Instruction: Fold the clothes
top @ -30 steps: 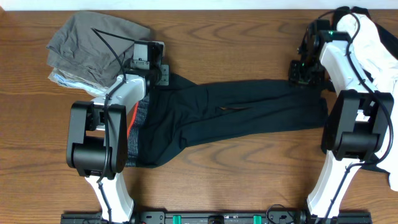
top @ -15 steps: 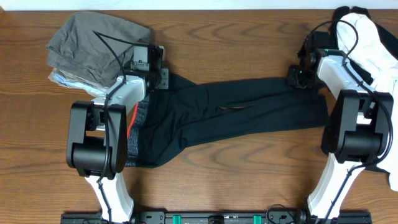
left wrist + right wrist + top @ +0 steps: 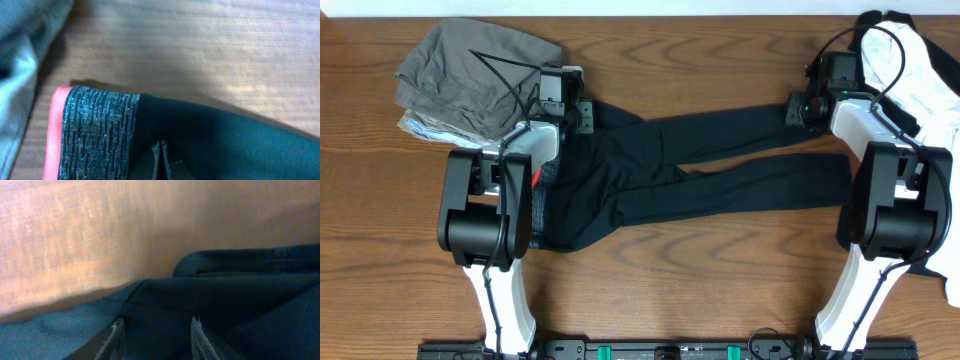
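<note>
Lying limp across the table's middle, the soft dark leggings (image 3: 700,165) are pinched shut at the left waistband by the left gripper (image 3: 161,162), while the right gripper (image 3: 156,330), fingers apart, straddles the right cuff.

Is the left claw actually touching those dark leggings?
Touching. The left wrist view shows the left gripper pinched shut on the dark leggings beside the waistband.

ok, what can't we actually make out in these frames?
- Waistband of the dark leggings: mostly under the left arm overhead; the left wrist view cuts it off at the bottom edge.
- Left gripper: only the tips show in the left wrist view; what they pinch is unclear.
- Right gripper: cut off by the frame; contact with the cloth is unclear.
- White garment: partly under the right arm.
</note>
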